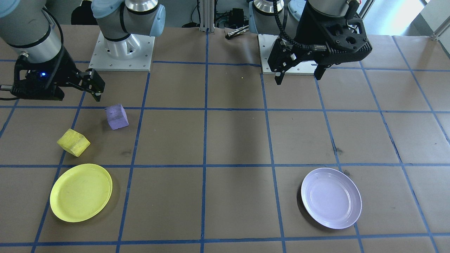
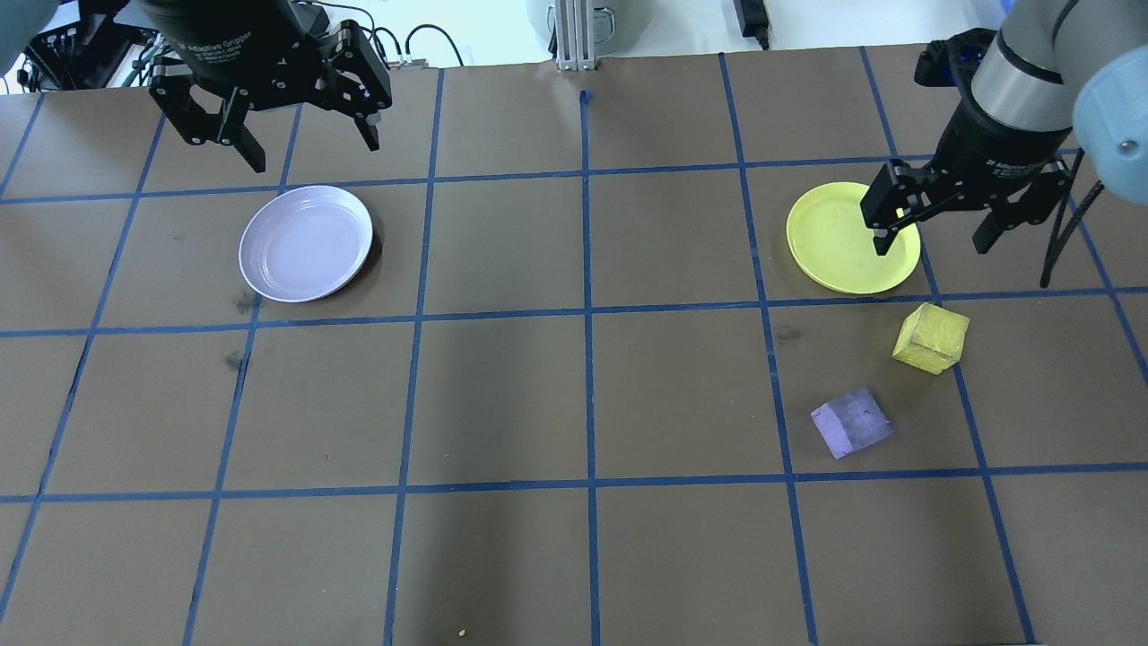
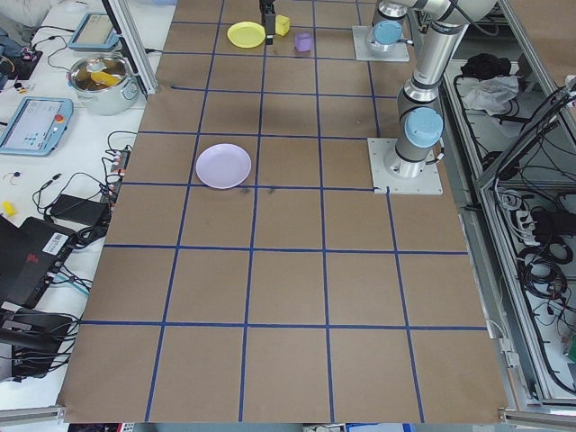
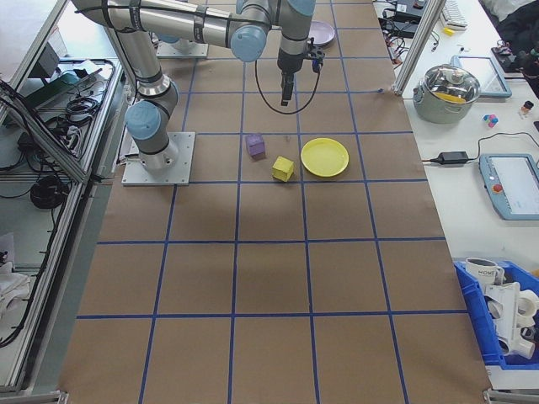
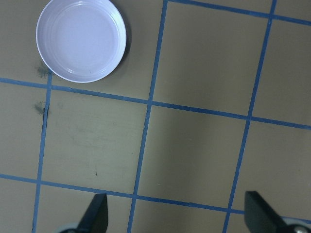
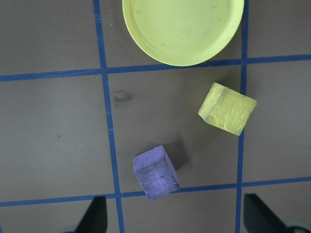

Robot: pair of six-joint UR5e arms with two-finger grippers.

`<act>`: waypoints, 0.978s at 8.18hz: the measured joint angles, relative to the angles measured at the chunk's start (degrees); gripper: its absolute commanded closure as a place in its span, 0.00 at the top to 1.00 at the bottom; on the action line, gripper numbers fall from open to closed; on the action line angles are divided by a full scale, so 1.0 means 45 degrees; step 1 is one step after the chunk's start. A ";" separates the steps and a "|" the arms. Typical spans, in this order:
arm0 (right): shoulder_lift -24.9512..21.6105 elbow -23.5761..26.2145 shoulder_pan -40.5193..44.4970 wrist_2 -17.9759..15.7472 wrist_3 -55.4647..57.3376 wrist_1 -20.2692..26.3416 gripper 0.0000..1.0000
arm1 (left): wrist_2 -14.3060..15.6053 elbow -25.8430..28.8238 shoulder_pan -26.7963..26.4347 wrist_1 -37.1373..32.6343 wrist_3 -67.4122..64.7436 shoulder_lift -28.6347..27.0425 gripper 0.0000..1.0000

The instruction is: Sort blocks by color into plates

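Two plates, two blocks, two grippers on brown desk (image 2: 502, 404) gridded with blue tape. Yellow plate (image 2: 852, 238) on robot's right; lavender plate (image 2: 306, 242) on robot's left, well apart. Both plates hold nothing. Yellow block (image 2: 931, 337) lies on desk near yellow plate, not touching. Purple block (image 2: 852, 422) lies just beside yellow block, nearer robot. Right gripper (image 2: 933, 231) hovers above blocks' area, jaws released, holding nothing. Left gripper (image 2: 305, 148) hovers nearer robot than lavender plate, jaws released, holding nothing.
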 measured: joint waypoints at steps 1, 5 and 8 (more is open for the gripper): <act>0.0129 0.0286 -0.0202 -0.0285 0.0547 -0.0014 1.00 | -0.0003 -0.0001 -0.0002 -0.0003 0.0000 0.0006 1.00; 0.1099 0.1136 -0.0645 -0.1418 0.2416 -0.0802 1.00 | -0.0003 -0.0067 -0.0005 -0.0041 0.0000 0.0129 1.00; 0.2388 0.1187 -0.1738 -0.1258 0.2369 -0.1385 1.00 | -0.0007 -0.0094 -0.0005 -0.0053 0.0000 0.0160 1.00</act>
